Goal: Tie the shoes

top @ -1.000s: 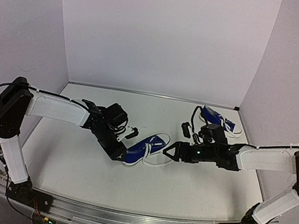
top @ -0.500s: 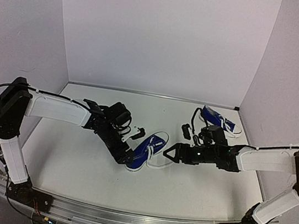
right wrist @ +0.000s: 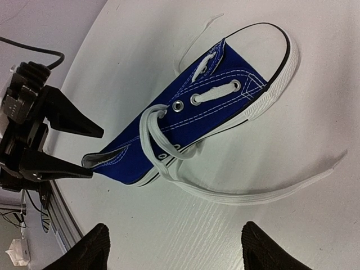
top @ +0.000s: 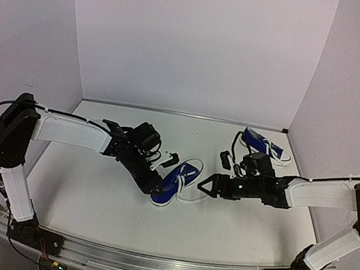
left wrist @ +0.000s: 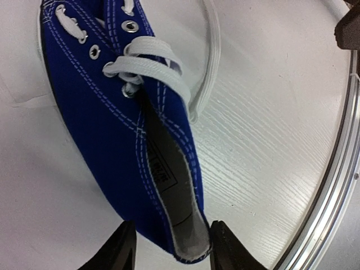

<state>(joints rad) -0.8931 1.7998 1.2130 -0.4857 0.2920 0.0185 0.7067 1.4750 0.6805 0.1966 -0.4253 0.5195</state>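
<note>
Since a second ago, the near shoe (top: 174,182) has turned on the table (top: 84,195). Its heel has swung toward the front edge, and its white toe now points to the back and right. The left gripper (left wrist: 173,233) has come along with the heel.

This blue shoe lies near the middle of the table. Its white lace (right wrist: 247,194) is loose and not tied. One long end runs flat over the table.

The heel sits between the left gripper's two black fingers (left wrist: 224,246). One finger touches the heel, but I cannot tell if they squeeze it tight.

The right gripper (right wrist: 174,230) is just beside the shoe, on the lace side. Its fingers are wide apart, with nothing in them.

The other shoe (top: 264,144) lies far back on the right, close to the wall (top: 306,92).
</note>
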